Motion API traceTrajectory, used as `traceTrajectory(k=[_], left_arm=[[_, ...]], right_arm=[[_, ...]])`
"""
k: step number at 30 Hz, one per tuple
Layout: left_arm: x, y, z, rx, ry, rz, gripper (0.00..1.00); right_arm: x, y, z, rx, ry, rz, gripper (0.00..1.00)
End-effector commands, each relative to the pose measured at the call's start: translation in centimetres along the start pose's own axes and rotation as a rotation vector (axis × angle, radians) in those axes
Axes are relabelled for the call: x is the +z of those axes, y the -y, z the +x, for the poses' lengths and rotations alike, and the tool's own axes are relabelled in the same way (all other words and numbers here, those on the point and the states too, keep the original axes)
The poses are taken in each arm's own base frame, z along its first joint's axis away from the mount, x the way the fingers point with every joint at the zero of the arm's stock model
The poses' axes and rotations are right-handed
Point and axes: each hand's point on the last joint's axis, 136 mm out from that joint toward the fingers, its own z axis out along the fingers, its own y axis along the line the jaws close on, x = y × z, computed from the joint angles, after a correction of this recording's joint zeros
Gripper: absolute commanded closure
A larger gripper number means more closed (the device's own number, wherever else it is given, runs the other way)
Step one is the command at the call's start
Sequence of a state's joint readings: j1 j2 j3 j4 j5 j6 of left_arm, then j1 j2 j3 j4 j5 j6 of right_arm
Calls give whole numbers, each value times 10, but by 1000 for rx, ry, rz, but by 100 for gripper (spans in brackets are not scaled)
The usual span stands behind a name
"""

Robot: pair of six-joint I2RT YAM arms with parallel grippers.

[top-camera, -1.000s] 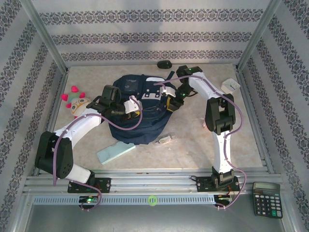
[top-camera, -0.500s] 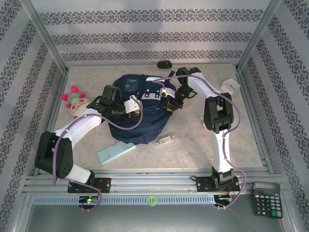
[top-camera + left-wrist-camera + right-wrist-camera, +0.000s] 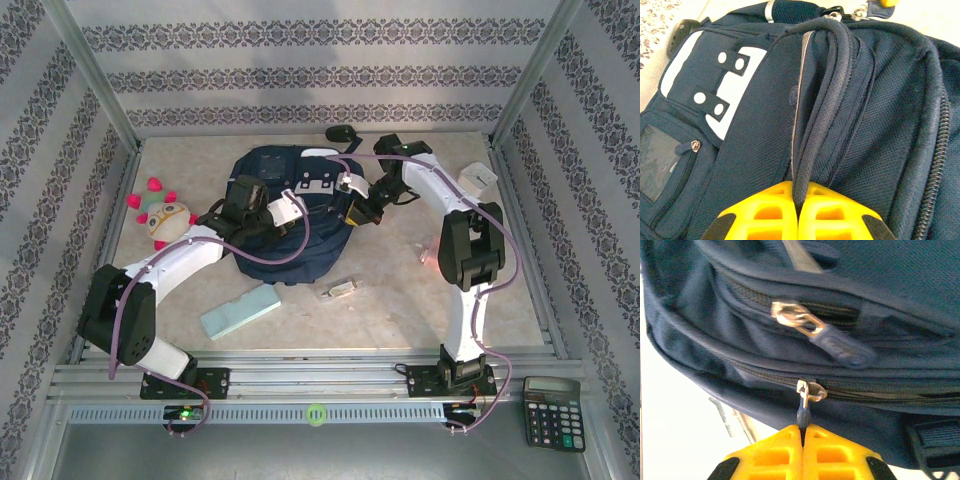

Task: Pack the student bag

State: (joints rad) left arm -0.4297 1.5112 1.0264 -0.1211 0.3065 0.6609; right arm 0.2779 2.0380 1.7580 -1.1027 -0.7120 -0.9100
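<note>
The student bag [image 3: 300, 252] lies flat at the middle of the table, a navy backpack with white patches [image 3: 735, 85]. My left gripper [image 3: 799, 189] is shut on a thick dark strap [image 3: 815, 115] that loops up over the bag's top. In the top view that gripper [image 3: 290, 215] sits over the bag's left half. My right gripper [image 3: 802, 428] is shut on the small pull tab [image 3: 803, 412] of the lower zipper, at the bag's right edge [image 3: 362, 213]. A second zipper pull [image 3: 840, 347] hangs loose above it.
A plush toy [image 3: 160, 212] lies left of the bag. A pale green flat block [image 3: 240, 312] and a small clear item [image 3: 342, 291] lie in front of it. A black object [image 3: 340, 133] sits behind, a white one [image 3: 478, 176] at the right wall. A calculator [image 3: 552, 412] rests off the table's near right corner.
The right gripper has closed on the zipper pull. The left arm has moved toward the back of the table and the bag has slid back with it.
</note>
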Motion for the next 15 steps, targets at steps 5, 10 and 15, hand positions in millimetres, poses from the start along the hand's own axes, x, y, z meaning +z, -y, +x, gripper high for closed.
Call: traceTrajectory(k=[5, 10, 15], left_arm=[[-4, -12, -36, -34, 107, -82, 100], [-7, -8, -44, -34, 134, -76, 100], [-10, -7, -49, -35, 153, -75, 100]], right_arm=[[15, -19, -14, 97, 97, -27, 100], [20, -9, -19, 158, 170, -8, 90], [26, -7, -20, 162, 184, -28, 81]])
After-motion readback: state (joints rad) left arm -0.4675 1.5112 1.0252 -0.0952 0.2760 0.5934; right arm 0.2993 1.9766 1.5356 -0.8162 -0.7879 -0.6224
